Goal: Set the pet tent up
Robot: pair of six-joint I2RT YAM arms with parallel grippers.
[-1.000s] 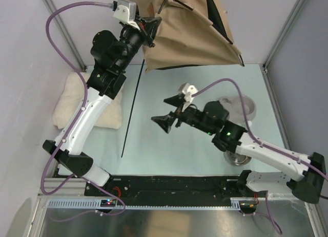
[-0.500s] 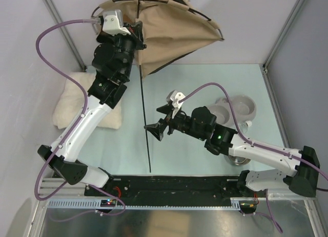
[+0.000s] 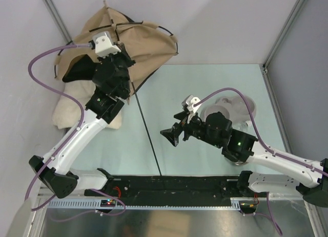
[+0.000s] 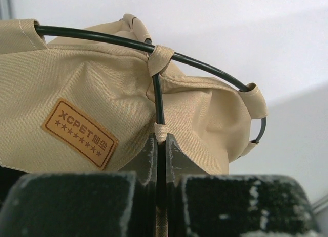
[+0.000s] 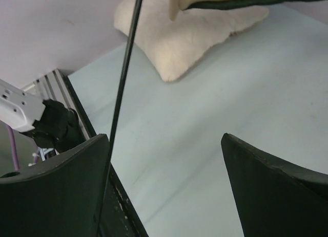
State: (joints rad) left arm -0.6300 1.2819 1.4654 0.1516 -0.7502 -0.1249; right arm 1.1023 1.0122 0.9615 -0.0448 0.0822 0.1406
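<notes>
My left gripper (image 4: 160, 145) is clamped shut on a thin pole (image 4: 158, 101) of the tent (image 3: 146, 40). The grip sits just below a fabric loop where that pole meets an arched pole (image 4: 97, 37). Beside my fingers, the tan fabric carries a brown label (image 4: 79, 133) reading XCPET.

From above, the tent sits bunched up at the far-left corner of the table (image 3: 205, 83), close to the wall. Its near edge hangs over the far part of the cushion (image 3: 66, 114).

1 long pole (image 3: 148, 134) slants from the tent's near edge down to the black rail (image 3: 174, 183) at the front.

My right gripper (image 3: 174, 127) hangs over the middle of the table with its 2 fingers spread wide, holding nothing. In its wrist view the long pole passes the inner edge of 1 finger (image 5: 56, 186), and I cannot tell whether they touch.

A grey bowl (image 3: 245, 105) sits behind my right arm, partly hidden.
</notes>
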